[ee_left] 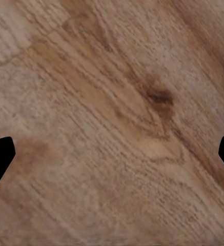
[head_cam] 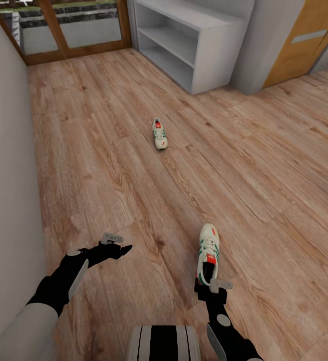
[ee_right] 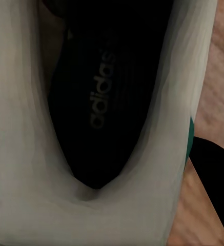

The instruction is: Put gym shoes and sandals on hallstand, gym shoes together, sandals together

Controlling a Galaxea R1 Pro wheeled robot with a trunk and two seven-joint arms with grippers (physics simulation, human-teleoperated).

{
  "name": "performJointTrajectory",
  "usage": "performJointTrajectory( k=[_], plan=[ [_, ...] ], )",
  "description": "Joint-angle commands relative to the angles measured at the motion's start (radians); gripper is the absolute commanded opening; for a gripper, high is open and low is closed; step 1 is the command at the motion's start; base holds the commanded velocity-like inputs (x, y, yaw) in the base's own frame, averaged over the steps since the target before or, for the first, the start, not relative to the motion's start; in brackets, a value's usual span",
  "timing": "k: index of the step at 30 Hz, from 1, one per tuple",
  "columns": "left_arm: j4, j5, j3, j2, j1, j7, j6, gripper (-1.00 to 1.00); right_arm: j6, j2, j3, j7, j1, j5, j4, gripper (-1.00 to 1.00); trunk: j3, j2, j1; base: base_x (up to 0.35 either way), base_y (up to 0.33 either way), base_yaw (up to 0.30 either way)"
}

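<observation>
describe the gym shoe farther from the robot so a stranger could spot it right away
Start at the white-grey hallstand at the far end of the corridor floor. On the open planks just in front of it lies a gym shoe, alone. Unlike the other gym shoe, it has no hand at its heel.
</observation>
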Motion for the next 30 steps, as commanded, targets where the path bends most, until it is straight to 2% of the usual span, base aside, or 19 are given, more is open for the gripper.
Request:
performJointTrajectory(
  k=[1, 8, 9, 12, 13, 17, 20, 24, 30],
  plan=[
    [-0.001, 0.004, 0.003, 0.001, 0.004, -0.001, 0.007, 1.0, -0.003, 0.0, 0.0, -0.004, 0.0, 0.0, 0.001, -1.0, 0.003, 0.0, -0.001, 0.0, 0.0, 0.0],
    [-0.001, -0.001, 0.057, 0.006, 0.041, 0.0, 0.004, 1.0, -0.004, 0.0, 0.001, -0.005, 0.0, 0.001, -0.004, -1.0, 0.031, 0.002, -0.004, 0.0, 0.0, 0.0],
    [0.0, -0.003, 0.125, 0.034, 0.08, 0.002, 0.003, 1.0, -0.005, -0.045, 0.003, -0.006, 0.0, 0.023, -0.001, -1.0, 0.035, 0.002, -0.004, 0.0, 0.0, 0.0],
    [0.005, -0.001, 0.142, 0.043, 0.092, 0.003, -0.001, 1.0, -0.005, -0.07, 0.003, -0.005, 0.0, 0.031, 0.003, -1.0, 0.05, 0.003, -0.006, 0.0, 0.0, -0.027],
    [0.01, 0.0, 0.163, 0.047, 0.113, 0.004, -0.029, 1.0, -0.005, -0.095, 0.003, -0.004, 0.0, 0.034, 0.008, -1.0, 0.055, 0.003, -0.006, 0.0, 0.0, -0.074],
    [0.024, -0.002, 0.202, 0.048, 0.156, 0.016, -0.098, 1.0, -0.009, -0.132, 0.002, -0.004, 0.001, 0.035, 0.036, -1.0, 0.076, 0.004, -0.008, 0.0, 0.0, -0.088],
    [0.038, -0.002, 0.212, 0.048, 0.178, 0.029, -0.126, 1.0, -0.022, -0.148, 0.002, -0.003, 0.001, 0.034, 0.064, -1.0, 0.092, 0.004, -0.009, 0.0, 0.0, -0.095],
    [0.059, -0.003, 0.221, 0.05, 0.213, 0.062, -0.172, 1.0, -0.084, -0.162, 0.002, -0.003, 0.001, 0.035, 0.119, -1.0, 0.114, 0.005, -0.011, 0.0, 0.0, -0.098],
    [0.084, 0.001, 0.224, 0.049, 0.281, 0.149, -0.285, 1.0, -0.238, -0.167, 0.002, -0.002, 0.005, 0.036, 0.219, -1.0, 0.146, 0.007, -0.014, 0.0, 0.0, -0.099]
  ],
)
